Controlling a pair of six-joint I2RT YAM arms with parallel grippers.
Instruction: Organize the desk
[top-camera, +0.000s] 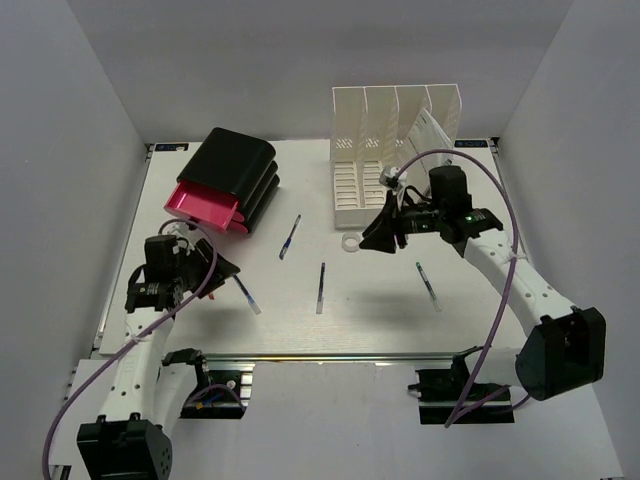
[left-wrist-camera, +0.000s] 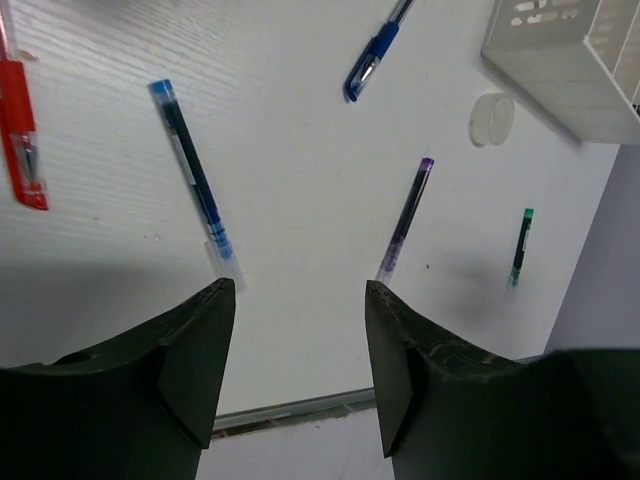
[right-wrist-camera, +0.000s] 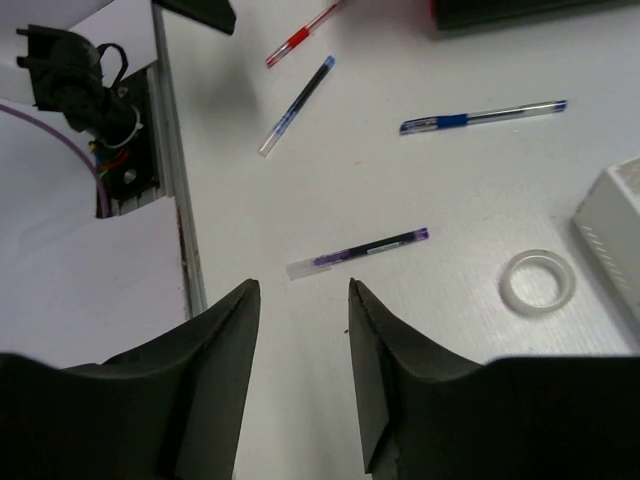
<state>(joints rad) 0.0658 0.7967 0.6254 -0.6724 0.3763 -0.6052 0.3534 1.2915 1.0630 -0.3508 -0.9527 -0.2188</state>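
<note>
The desk (top-camera: 370, 325) lies flat before my bases, its metal rail (top-camera: 330, 355) nearest me. My left jaws hang above it, spread wide and holding nothing. Just past their tips lies a dark blue pen (left-wrist-camera: 195, 180), with a red pen (left-wrist-camera: 20, 130) to its left. My right jaws stand parted more narrowly, also empty, and a purple pen (right-wrist-camera: 360, 250) shows beyond their tips. A green pen (top-camera: 428, 285) lies to the right of it. Farther out are a blue pen (top-camera: 290, 237) and a clear tape ring (top-camera: 349, 243). At the far edge stand a white file rack (top-camera: 390, 150) and stacked black trays (top-camera: 240, 165), with a pink tray (top-camera: 205, 205) at their near side.
</note>
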